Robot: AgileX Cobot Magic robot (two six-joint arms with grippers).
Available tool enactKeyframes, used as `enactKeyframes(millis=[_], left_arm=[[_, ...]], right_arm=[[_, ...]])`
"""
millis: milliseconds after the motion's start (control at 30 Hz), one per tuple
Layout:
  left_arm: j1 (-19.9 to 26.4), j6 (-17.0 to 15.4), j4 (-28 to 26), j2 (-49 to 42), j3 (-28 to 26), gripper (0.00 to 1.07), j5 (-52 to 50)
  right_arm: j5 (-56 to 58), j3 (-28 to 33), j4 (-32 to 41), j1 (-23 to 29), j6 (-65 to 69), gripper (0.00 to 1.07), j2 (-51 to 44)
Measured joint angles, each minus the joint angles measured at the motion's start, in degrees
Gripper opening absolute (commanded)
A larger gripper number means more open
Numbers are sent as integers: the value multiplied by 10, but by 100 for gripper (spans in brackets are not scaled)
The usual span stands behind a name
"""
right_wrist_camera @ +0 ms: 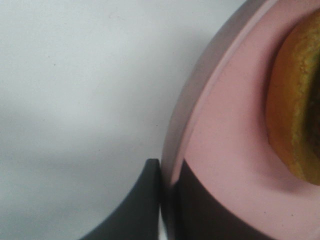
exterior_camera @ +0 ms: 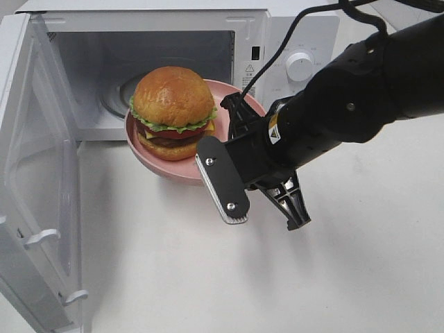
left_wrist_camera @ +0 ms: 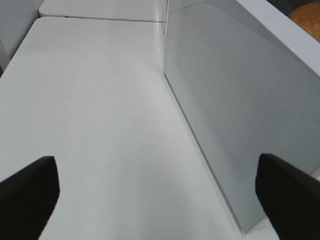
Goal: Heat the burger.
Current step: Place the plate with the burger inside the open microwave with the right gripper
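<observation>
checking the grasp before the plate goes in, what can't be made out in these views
Right hand: its hold on the pink plate is hidden by its own arm in the high view.
Left hand: outside the high view; left wrist view cuts off all but two fingertips.
Burger: cut off by the edge and blurred in the right wrist view.
Microwave warning label: too small to read.

- Right arm (exterior_camera: 361, 90) comes in from the right, with the wrist angled down and to the left.
- Right gripper (right_wrist_camera: 167, 200): jaws pinched on the rim of the pink plate (right_wrist_camera: 225, 145), one finger on each side.
- Left gripper (left_wrist_camera: 160, 200): jaws spread wide, dark fingertips (left_wrist_camera: 27, 197) well apart.
</observation>
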Motion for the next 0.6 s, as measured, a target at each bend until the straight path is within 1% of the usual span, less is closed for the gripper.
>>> enactKeyframes(millis=[233, 267, 400, 467, 500, 567, 600], left_arm=[[0, 0, 0, 0, 0, 100, 0], [0, 0, 0, 0, 0, 100, 0], [0, 0, 0, 0, 0, 100, 0], [0, 0, 0, 0, 0, 100, 0], [0, 0, 0, 0, 0, 100, 0], [0, 0, 0, 0, 0, 100, 0], [0, 0, 0, 0, 0, 100, 0]], right_arm=[[19, -36, -17, 13, 22, 0, 32], [23, -52, -18, 18, 33, 0, 46], [24, -73, -19, 21, 46, 0, 62], [26, -97, -19, 21, 55, 0, 78], [26, -97, -19, 21, 55, 0, 78], [38, -125, -21, 21, 61, 0, 92], [38, -125, -21, 21, 61, 0, 92]])
